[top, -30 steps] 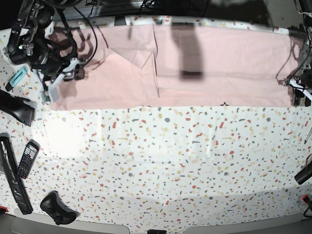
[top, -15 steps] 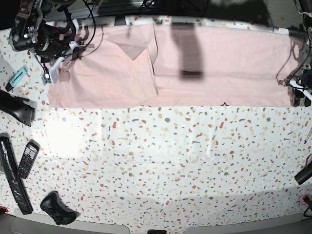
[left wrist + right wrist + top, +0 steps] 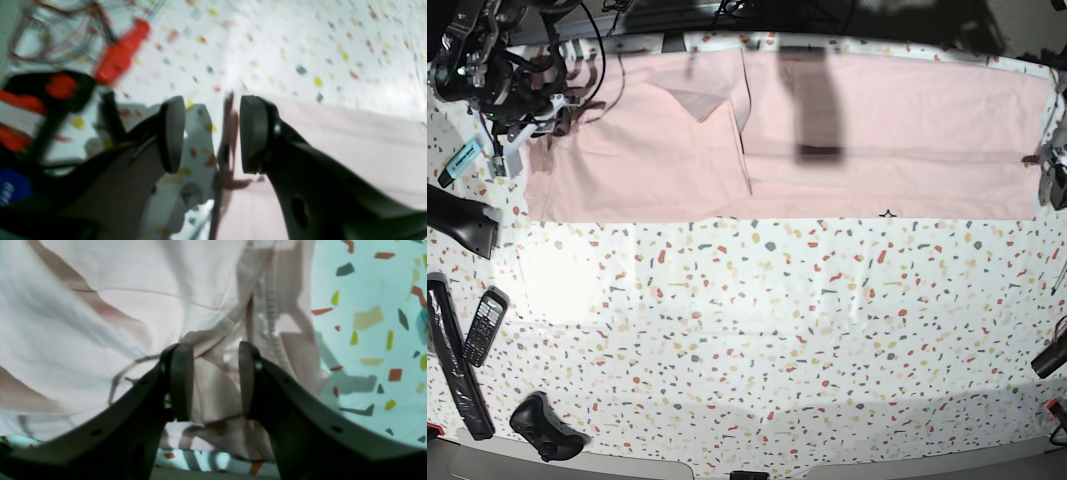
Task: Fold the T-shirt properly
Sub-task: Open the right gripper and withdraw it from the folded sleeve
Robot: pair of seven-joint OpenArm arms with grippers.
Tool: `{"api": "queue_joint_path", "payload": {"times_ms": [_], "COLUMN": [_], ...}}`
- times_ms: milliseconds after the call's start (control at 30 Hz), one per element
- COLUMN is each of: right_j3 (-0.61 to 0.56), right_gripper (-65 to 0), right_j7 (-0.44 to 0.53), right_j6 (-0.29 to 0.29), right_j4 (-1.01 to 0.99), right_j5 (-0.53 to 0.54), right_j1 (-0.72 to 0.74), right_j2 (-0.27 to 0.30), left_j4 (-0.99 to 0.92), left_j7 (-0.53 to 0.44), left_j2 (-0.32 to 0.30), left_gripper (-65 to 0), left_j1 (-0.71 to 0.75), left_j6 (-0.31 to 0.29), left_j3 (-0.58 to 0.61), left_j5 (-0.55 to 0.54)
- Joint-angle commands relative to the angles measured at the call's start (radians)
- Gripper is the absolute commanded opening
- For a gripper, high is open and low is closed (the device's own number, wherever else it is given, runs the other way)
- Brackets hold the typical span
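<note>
The pale pink T-shirt (image 3: 877, 140) lies spread flat along the far side of the speckled table, plain side up, with a folded flap near its left third. My right gripper (image 3: 512, 125) is at the shirt's left end. In the right wrist view its jaws (image 3: 211, 383) stand apart with bunched seam fabric (image 3: 217, 400) between them. My left gripper (image 3: 1055, 170) is at the shirt's right edge. In the blurred left wrist view its jaws (image 3: 210, 133) stand apart over the cloth's edge (image 3: 350, 140), not clamping it.
At the table's left lie a teal marker (image 3: 465, 158), a black block (image 3: 462, 222), a phone (image 3: 484, 325), a long black bar (image 3: 452, 360) and a controller (image 3: 547, 428). A black object (image 3: 1052, 355) sits at the right edge. A red tool (image 3: 120, 53) lies beyond the left gripper.
My right gripper has moved left and away along the shirt's left end, and the folded flap there is still folded. My left gripper has shifted outward to the right.
</note>
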Motion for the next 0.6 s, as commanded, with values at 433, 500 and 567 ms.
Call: {"api": "queue_joint_path", "payload": {"times_ms": [433,500,567], "right_j3": [0.009,0.009,0.009], "right_gripper": [-43.5,-43.5,-43.5], "right_j7": [0.025,0.025,0.023], "right_j6": [0.004,0.004,0.004], "right_j4": [0.019,0.019,0.019], "right_j5": [0.013,0.021,0.049], "right_j1": [0.005,0.005,0.005], "right_j2": [0.018,0.031,0.049], "left_j4": [-0.167,-0.174,-0.174], "left_j7": [0.000,0.002,0.025], "left_j2": [0.013,0.014,0.014], "left_gripper": [-39.6,-39.6,-39.6], "left_j1": [-0.009,-0.008,-0.008], "left_j6": [-0.095,-0.095,-0.095], "left_j3": [-0.009,-0.009,-0.009], "left_j5": [-0.077,-0.076,-0.077]}}
